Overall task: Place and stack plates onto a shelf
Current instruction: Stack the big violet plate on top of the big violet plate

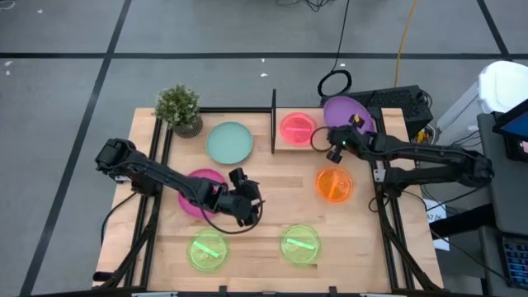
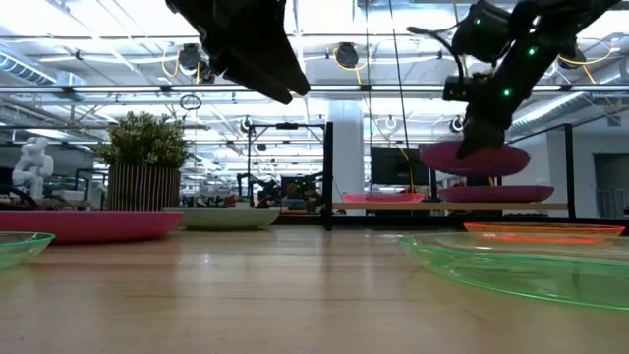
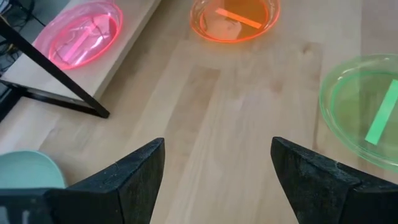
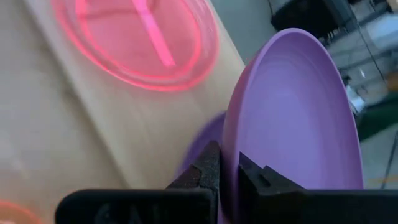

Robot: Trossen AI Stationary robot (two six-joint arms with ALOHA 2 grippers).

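Fingers of the right gripper (image 4: 229,169) pinch a purple plate (image 4: 292,118) by its rim above the shelf (image 1: 285,145), apparently for stacking on another purple plate (image 2: 496,193) there, while the left gripper (image 3: 217,163) hangs wide and empty over the tabletop (image 1: 272,186)

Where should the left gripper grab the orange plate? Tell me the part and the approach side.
Probably pinch the orange plate by its raised rim, coming from above on the edge nearest the open left gripper. It lies flat on the table, so only the thin upturned lip offers purchase, and that side looks unobstructed.
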